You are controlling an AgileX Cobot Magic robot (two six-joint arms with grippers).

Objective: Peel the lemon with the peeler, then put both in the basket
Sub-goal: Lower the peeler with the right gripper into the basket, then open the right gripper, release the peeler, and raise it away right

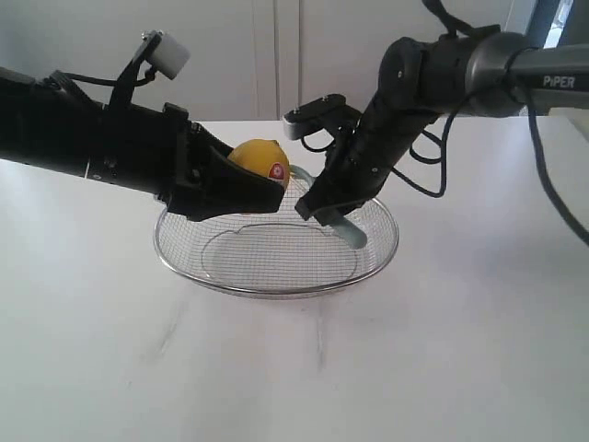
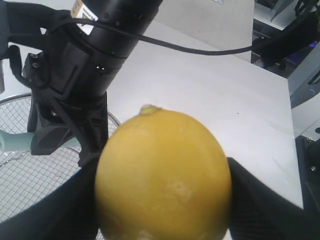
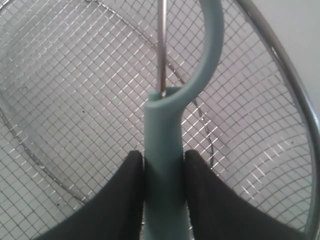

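The white counter (image 1: 460,359) carried the basket (image 1: 276,292) near its middle. The left claw (image 1: 269,184) reached in from 9 o'clock and was clamped on the lemon (image 1: 258,158), holding it in the air over the basket's 11 o'clock rim. The right claw (image 1: 322,208), reaching in from 2 o'clock, pinched the peeler (image 1: 353,236) by its teal handle above the mesh. Its head was near the lemon, but contact could not be told.

Shiny wire-mesh basket (image 1: 373,253); matt, smooth peeler (image 3: 162,170).
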